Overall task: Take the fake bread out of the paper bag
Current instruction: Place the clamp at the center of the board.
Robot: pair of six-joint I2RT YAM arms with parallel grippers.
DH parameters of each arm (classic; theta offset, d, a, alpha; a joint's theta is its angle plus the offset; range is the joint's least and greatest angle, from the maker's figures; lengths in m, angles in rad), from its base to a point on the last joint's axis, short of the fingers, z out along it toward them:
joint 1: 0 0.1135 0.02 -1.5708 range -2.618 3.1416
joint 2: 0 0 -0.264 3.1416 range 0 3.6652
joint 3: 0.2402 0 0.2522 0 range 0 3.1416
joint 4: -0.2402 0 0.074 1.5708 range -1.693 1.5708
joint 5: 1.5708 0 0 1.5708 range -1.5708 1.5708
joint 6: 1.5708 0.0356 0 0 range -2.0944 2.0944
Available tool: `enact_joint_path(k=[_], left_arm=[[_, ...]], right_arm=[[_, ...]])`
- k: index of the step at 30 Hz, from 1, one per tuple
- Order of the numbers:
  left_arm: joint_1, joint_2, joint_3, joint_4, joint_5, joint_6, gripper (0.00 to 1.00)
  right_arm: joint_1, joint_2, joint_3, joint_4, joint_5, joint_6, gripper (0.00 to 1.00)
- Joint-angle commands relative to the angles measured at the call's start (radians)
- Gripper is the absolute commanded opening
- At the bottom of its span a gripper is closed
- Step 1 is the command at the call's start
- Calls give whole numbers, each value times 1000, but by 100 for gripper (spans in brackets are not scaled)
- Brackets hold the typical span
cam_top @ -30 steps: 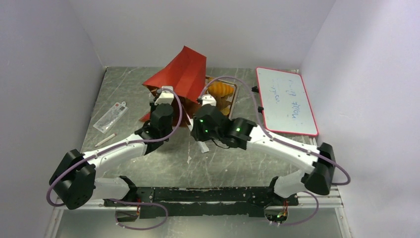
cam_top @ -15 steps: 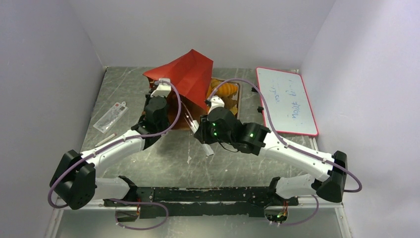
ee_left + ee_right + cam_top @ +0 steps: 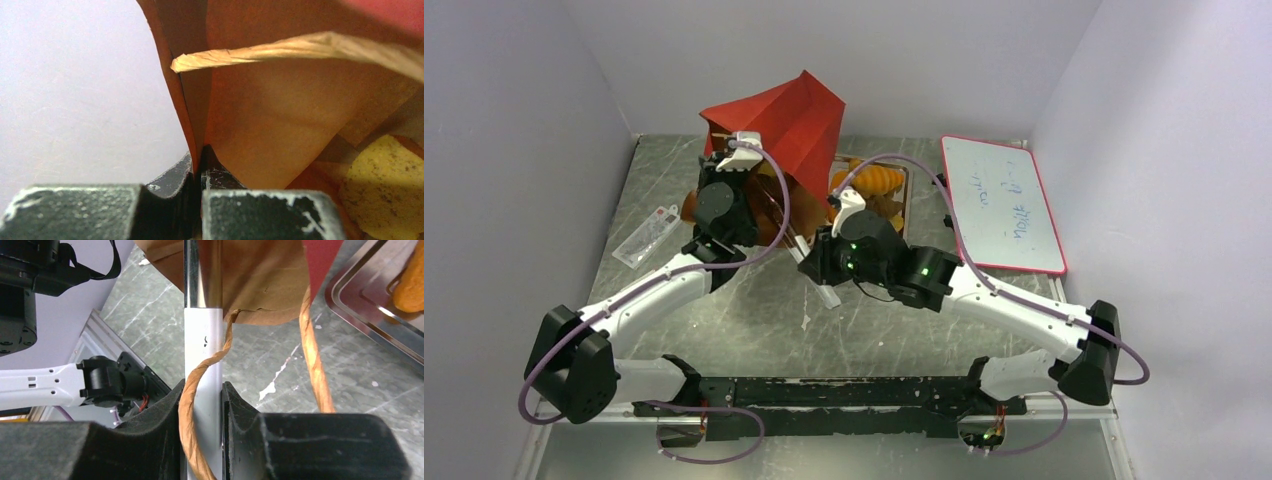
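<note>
- Left gripper (image 3: 198, 172) pinches the bag (image 3: 789, 115) edge, hoisted higher than a second ago.
- Right gripper (image 3: 202, 405) clamps a white rod (image 3: 202, 340) and cord (image 3: 189, 395).
- Bread (image 3: 874, 180) lies on the tray (image 3: 362, 312); we expect the rest to drop.

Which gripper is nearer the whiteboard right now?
Right. The right gripper, shut on a white rod, is left of the whiteboard, just across the tray. The left gripper, pinching the paper bag's edge, is farther left, beyond the bag.
</note>
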Motion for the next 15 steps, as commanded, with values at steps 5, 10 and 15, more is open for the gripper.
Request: enact_joint_path(k=[5, 10, 15], left_arm=[[33, 54, 2, 279, -52, 256, 7], [61, 105, -1, 320, -33, 274, 7], [83, 147, 1, 400, -24, 308, 7]], right_arm=[[0, 5, 57, 103, -80, 42, 21], [-4, -24, 62, 115, -112, 72, 22], [-12, -48, 63, 117, -127, 95, 22]])
